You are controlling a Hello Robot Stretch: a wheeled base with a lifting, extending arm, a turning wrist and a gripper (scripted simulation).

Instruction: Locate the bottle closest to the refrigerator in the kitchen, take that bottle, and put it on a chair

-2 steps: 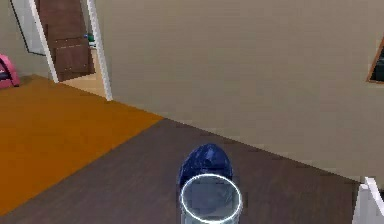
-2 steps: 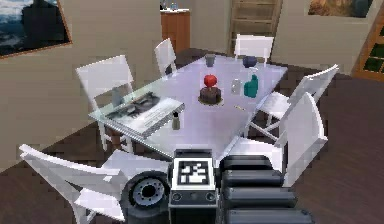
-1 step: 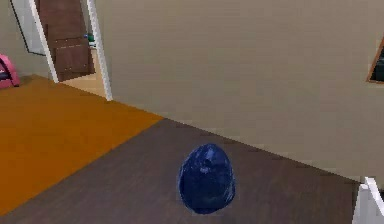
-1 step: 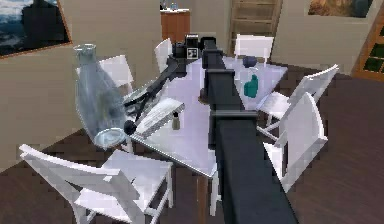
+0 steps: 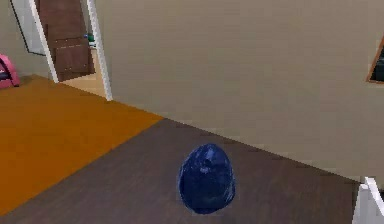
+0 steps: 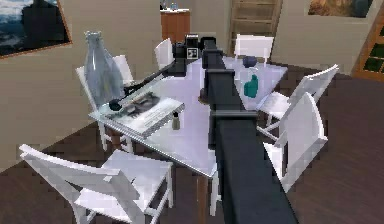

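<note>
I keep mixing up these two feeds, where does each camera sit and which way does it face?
Forward view: on the robot, facing ahead and down at dark floor, a blue rounded object, a beige wall.
Arm side view: on the body, facing sideways along the arm over a glass table with white chairs.
Shared: dark floor; forward view's white corner shape may be a chair.

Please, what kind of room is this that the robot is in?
Most likely a dining area in a house: a glass-topped table stands with white chairs around it, and a framed picture hangs on the wall.
</note>
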